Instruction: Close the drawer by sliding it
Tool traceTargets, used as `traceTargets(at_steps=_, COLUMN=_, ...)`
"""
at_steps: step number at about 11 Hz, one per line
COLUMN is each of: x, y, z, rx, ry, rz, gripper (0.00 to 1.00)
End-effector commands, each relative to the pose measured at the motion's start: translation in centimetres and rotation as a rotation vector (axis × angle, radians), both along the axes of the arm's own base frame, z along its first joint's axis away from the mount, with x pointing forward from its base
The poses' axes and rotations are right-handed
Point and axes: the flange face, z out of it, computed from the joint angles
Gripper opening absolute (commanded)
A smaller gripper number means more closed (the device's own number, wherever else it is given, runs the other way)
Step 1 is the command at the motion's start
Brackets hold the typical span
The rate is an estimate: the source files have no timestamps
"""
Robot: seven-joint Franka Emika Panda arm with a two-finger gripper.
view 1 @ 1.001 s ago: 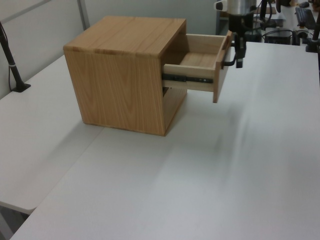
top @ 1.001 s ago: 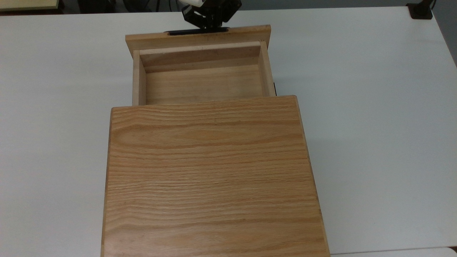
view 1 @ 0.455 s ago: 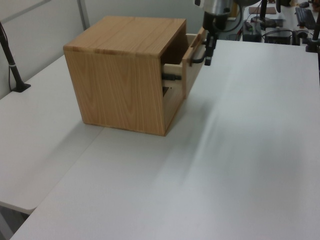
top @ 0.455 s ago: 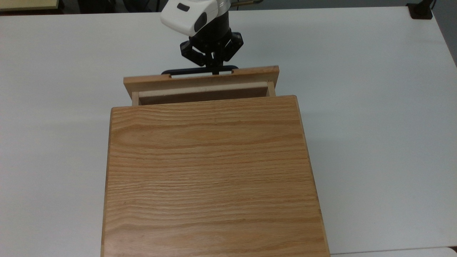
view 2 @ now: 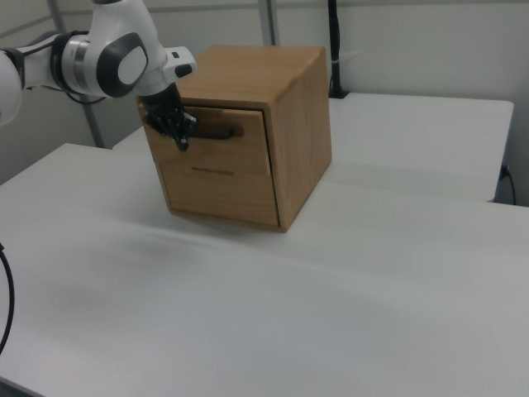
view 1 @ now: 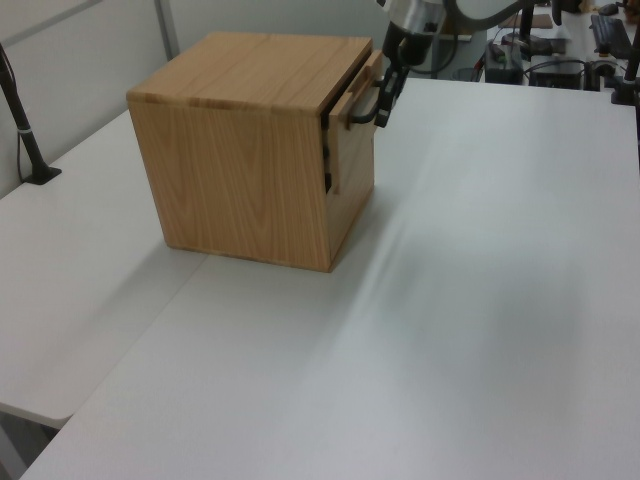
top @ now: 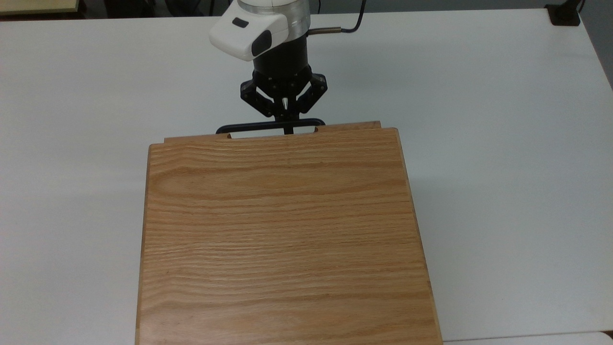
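Top view: gripper [top: 286, 125] sits at the drawer's black bar handle [top: 249, 127], fingertips together on the bar just right of its middle, pressed against it. Finger linkages spread in a V above the tips. Black wrist section rises toward the top view's upper edge, w/ a white housing [top: 244, 29] jutting to the top view's left and a cable [top: 352, 19] running off behind.

Right view: gripper [view 2: 180, 136] meets the handle [view 2: 216, 131] near its left end, arm [view 2: 103, 55] coming in from the right view's left, white links w/ grey joint caps, wrist angled down toward the drawer front.

Left view: gripper [view 1: 381, 110] hangs at the handle, close against the cabinet's upper front edge.

Drawer [top: 352, 126] is nearly all the way inside the cabinet [top: 282, 230]; in the top view just a thin strip of its front panel pokes past the cabinet's top edge. Left view shows the panel [view 1: 350, 135] slightly proud of the cabinet face, small dark gap beside it. Right view: drawer front [view 2: 248, 136] sits in the upper slot, a second oak panel [view 2: 221, 192] below it.

Cabinet stands on a white table [top: 503, 143].
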Motion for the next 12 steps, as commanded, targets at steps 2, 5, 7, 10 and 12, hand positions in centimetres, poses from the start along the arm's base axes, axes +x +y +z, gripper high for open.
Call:
traceTargets(at_steps=2, x=3.0, y=-0.9, z=0.7, rx=0.029, ry=-0.100, rz=-0.081, gripper=0.00)
traceTargets(at_steps=5, x=1.9, y=-2.0, z=2.7, rx=0.025, ry=-0.104, rz=-0.080, gripper=0.00)
traceTargets(at_steps=7, x=-0.8, y=-4.0, z=3.5, rx=0.013, ry=0.059, rz=-0.058, gripper=0.03)
traceTargets(at_steps=10, x=-5.2, y=-5.2, z=4.7, rx=0.007, ry=0.279, rz=-0.037, gripper=0.27)
traceTargets(at_steps=12, x=-7.2, y=-6.7, z=5.0, rx=0.000, ry=0.345, rz=-0.055, gripper=1.00)
